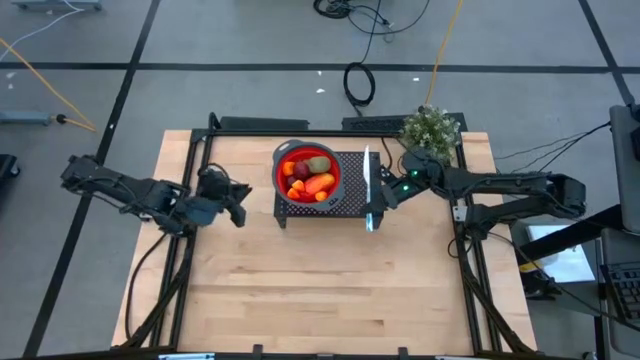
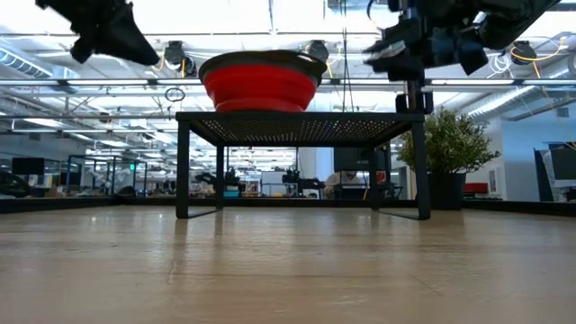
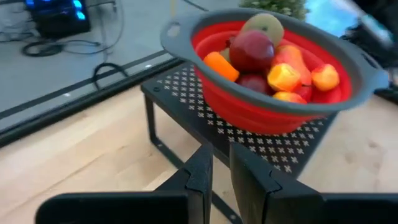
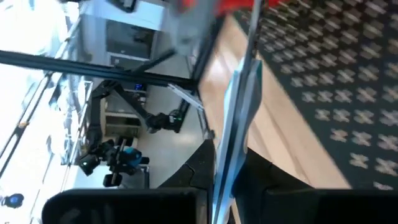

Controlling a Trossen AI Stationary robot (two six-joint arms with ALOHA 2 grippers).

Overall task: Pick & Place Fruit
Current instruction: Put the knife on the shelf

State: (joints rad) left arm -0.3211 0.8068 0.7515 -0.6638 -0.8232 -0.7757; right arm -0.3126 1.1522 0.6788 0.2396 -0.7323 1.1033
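— As the worktop (image 1: 320,290) is the biggest thing here, what sits on it?

— Light wood, and at its far middle stands a black perforated rack (image 1: 345,195). On the rack's left part rests a round red bowl (image 1: 307,173) with a grey rim.

— And the arms?

— One comes in from each side. The left end effector (image 1: 240,200) hovers just left of the rack, fingers (image 3: 202,174) nearly together with only a thin slit between them, holding nothing. The right end effector (image 1: 378,205) is at the rack's right edge, clamped on a knife (image 1: 368,180) whose silver blade (image 4: 239,99) runs over the rack's right side toward the far edge.

— Where is the fruit (image 3: 273,56)?

— All inside the bowl: a dark red piece, a brown-green kiwi-like one at the far side, a larger red-orange oval, and small orange pieces around them.
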